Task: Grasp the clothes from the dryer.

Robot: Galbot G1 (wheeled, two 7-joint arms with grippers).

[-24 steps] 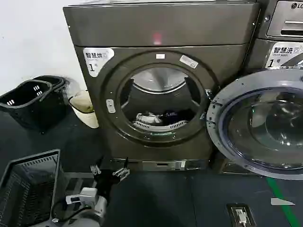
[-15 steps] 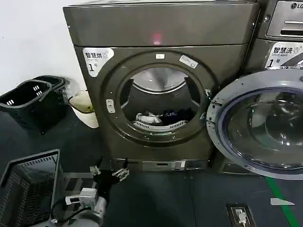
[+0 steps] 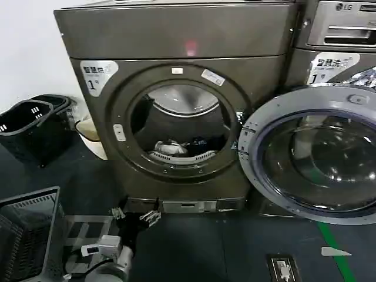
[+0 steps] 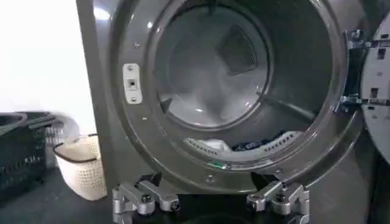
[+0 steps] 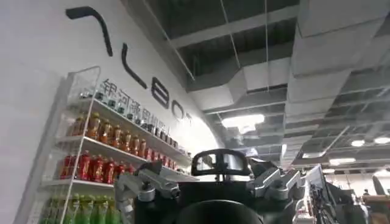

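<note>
Shifted since earlier frame: dryer (image 3: 176, 111) sits further left in head view, left gripper (image 3: 134, 214) slightly nearer it. Clothes (image 3: 176, 147) lie in drum bottom, ahead of and above jaws. Left jaws spread wide, empty. Right gripper (image 5: 213, 182) points ceilingward, jaws released, holding nothing. Left arm nearer.

Left gripper (image 3: 134, 215): at 7 o'clock, low, arm raised forward, fingers spread apart. Right gripper (image 5: 210, 185): angled upward, fingers parted.
</note>
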